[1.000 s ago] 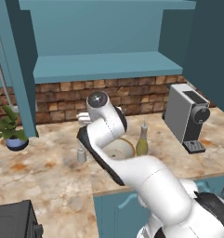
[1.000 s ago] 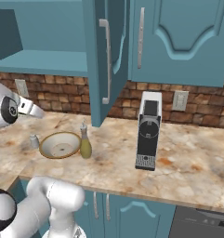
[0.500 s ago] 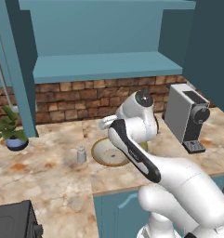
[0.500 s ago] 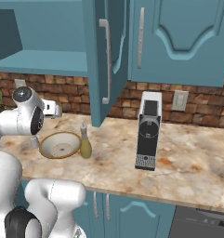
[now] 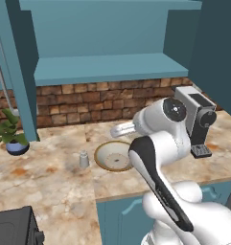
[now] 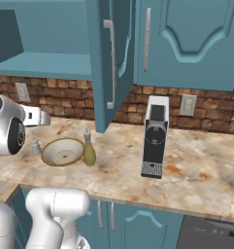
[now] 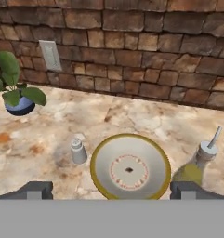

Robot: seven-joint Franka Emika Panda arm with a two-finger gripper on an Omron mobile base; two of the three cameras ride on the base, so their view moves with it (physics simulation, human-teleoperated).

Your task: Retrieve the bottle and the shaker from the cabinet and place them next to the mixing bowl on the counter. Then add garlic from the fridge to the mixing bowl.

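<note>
The gripper [image 7: 111, 189] hangs above the mixing bowl [image 7: 130, 168], fingers spread wide and holding nothing. On the counter [image 7: 43, 135] the shaker [image 7: 78, 150] stands just left of the bowl and the bottle [image 7: 198, 166] just right, with bare worktop running back to the brick wall [image 7: 132, 46].

Mixing bowl [image 7: 129, 168] on the counter [image 7: 146, 118] — shaker [image 7: 78, 150] left, bottle [image 7: 197, 166] right.

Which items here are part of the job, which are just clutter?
Job:
- bottle, on the counter beside the bowl
- shaker, other side of the bowl
- mixing bowl
- cabinet, doors open
- gripper, open, holding nothing

Clutter:
- coffee machine
- potted plant
- wall socket
</note>
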